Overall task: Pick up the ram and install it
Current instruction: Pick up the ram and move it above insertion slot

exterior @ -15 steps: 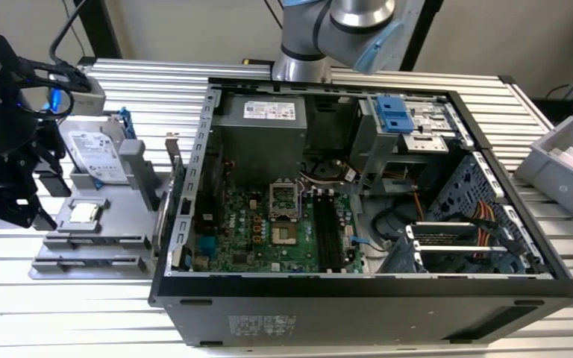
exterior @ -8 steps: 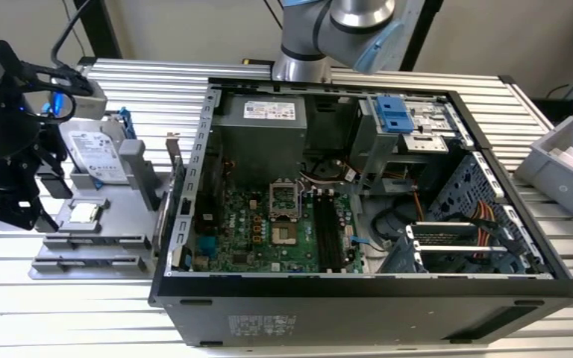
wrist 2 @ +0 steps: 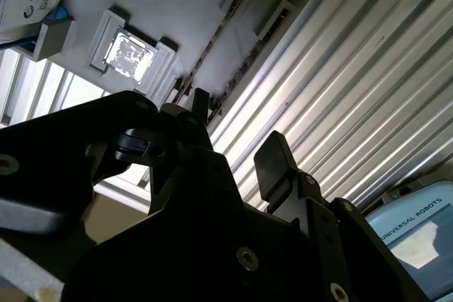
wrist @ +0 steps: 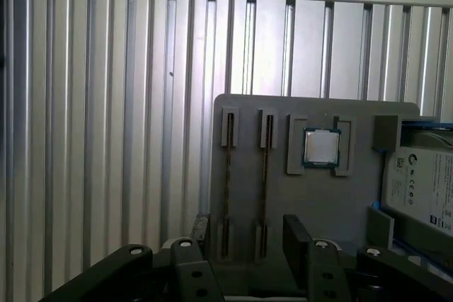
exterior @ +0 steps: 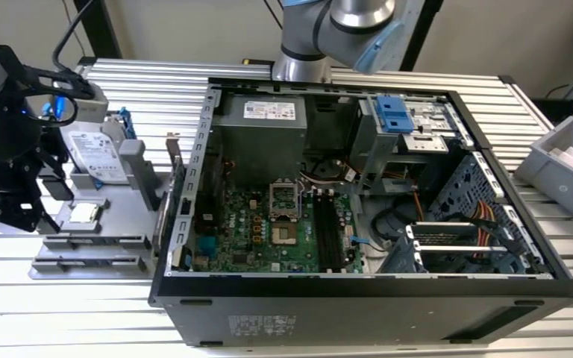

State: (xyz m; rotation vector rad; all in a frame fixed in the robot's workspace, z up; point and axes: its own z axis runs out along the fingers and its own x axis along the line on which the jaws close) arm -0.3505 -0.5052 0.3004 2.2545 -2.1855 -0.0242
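The ram (wrist: 228,182) stands on edge as a thin dark strip in a slot of the grey holder (wrist: 311,203). A second such strip (wrist: 266,182) sits in the neighbouring slot. In the second wrist view one ram strip (wrist 2: 212,46) also shows edge-on. My black gripper (wrist: 248,240) hangs open above the holder's end, one finger on each side of the two slots, nothing between them. In the exterior view the gripper (exterior: 23,216) is at the left, over the holder (exterior: 117,224). The black motherboard slots (exterior: 327,233) lie inside the open computer case (exterior: 366,287).
A silver hard drive (exterior: 95,153) and a small square chip (exterior: 83,213) sit on the same holder. A grey bin (exterior: 565,168) with an orange item stands at the exterior view's right. The case walls, a drive cage (exterior: 406,123) and cables surround the motherboard. The table (exterior: 87,321) is ribbed aluminium.
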